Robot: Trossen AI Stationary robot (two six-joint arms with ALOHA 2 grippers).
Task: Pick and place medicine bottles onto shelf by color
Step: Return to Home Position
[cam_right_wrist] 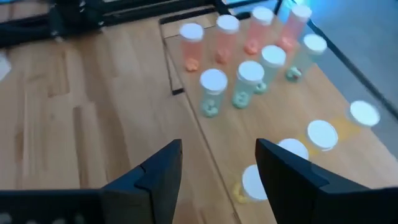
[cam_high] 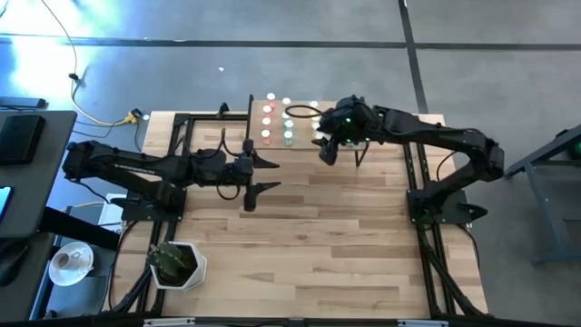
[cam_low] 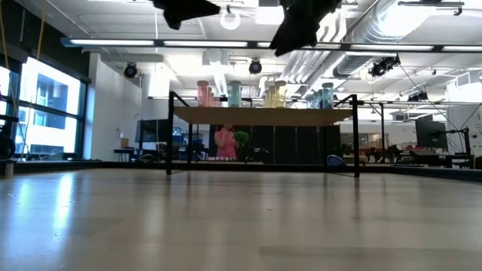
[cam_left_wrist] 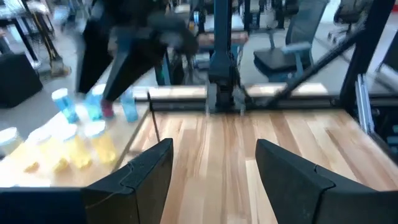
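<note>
Your right gripper hangs at the shelf's near-right edge, fingers spread and empty, above the standing medicine bottles. Your left gripper hovers mid-table, spread too.

The left arm lies stretched out from its base toward the middle. The left gripper points sideways toward the right arm, with its two fingers wide apart. The right arm bends sharply at the elbow and reaches to the far side. The right gripper is tilted downward, and its fingers are also spread apart.
</note>
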